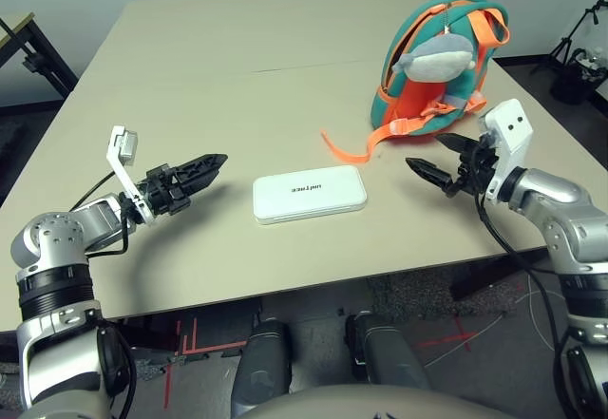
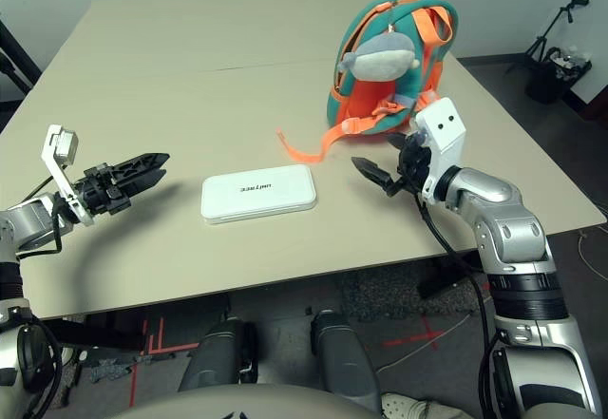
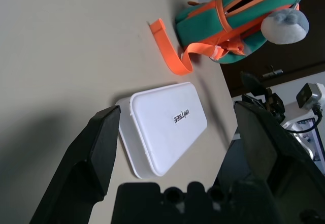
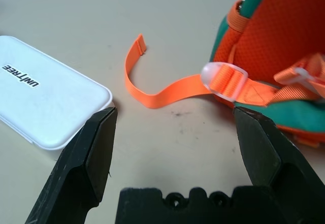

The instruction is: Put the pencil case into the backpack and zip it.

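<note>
Silver forearms, black grippers (image 1: 190,180) (black cables trailing).

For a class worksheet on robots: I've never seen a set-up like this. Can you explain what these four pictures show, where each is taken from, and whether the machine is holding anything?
A humanoid robot stands at a tan table. Two pictures come from its head camera, looking down over its arms. The other two come from cameras on its wrists, looking along its black fingers. The left gripper and right gripper are both open and hold nothing. Between them lies a flat white pencil case. Behind it stands a teal and orange backpack with a grey plush shark; a loose orange strap trails on the table.
</note>
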Controlling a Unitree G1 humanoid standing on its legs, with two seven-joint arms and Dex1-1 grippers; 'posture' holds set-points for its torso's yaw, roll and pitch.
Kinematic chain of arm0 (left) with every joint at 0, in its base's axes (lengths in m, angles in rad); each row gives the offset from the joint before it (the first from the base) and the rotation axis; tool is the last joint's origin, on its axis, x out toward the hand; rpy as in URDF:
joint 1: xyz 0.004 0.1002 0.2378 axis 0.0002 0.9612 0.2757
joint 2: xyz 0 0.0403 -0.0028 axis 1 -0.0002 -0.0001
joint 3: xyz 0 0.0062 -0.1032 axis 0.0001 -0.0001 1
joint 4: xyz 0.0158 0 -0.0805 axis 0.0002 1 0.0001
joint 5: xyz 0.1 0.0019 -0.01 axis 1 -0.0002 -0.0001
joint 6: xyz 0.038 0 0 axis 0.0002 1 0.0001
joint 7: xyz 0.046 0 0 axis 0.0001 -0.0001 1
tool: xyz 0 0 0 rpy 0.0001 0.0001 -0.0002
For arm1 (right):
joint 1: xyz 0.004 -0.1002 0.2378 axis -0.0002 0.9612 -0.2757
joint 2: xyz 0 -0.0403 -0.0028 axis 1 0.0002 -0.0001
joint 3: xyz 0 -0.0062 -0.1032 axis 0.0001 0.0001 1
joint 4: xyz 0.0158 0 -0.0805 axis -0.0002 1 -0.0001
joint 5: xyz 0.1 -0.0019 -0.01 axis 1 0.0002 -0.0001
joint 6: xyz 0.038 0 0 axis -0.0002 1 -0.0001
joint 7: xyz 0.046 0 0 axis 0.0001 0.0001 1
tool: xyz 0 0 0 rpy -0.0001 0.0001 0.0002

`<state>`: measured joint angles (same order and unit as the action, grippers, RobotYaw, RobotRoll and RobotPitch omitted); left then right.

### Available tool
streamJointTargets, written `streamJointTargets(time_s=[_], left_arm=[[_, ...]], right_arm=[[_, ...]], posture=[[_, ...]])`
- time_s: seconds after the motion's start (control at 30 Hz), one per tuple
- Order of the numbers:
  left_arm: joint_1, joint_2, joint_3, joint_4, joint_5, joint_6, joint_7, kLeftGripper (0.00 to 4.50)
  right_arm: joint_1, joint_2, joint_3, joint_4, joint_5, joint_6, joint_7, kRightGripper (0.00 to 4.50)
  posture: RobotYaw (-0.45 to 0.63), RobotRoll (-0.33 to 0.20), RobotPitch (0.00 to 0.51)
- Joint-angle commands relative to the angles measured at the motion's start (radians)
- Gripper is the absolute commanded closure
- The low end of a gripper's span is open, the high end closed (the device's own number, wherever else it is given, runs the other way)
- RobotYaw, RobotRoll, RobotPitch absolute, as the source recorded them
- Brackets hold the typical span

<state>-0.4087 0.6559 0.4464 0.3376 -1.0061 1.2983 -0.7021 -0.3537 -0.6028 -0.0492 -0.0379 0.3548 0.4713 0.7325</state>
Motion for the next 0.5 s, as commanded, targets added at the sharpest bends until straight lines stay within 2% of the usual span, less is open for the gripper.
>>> streamJointTargets(time_s=[0.03,0.1,0.4,0.5], left_arm=[[-0.021,0.026,-0.033,0.052,0.025,0.033,-0.041,0.0],[-0.031,0.031,-0.04,0.073,0.025,0.048,-0.058,0.0],[-0.083,0.008,-0.138,0.207,0.11,0.035,-0.12,0.0],[-0.109,0.004,-0.17,0.252,0.144,0.025,-0.148,0.0]], right_arm=[[-0.01,-0.001,0.027,0.013,-0.014,-0.015,0.034,0.38],[-0.01,0.002,0.032,0.012,-0.017,-0.012,0.041,0.91],[-0.018,0.007,0.098,0.098,-0.109,-0.102,0.06,4.48],[-0.035,0.024,0.11,0.13,-0.134,-0.128,0.055,4.48]], posture=[[-0.08,0.0,0.061],[-0.08,0.0,0.061],[-0.09,0.0,0.069],[-0.09,0.0,0.07]])
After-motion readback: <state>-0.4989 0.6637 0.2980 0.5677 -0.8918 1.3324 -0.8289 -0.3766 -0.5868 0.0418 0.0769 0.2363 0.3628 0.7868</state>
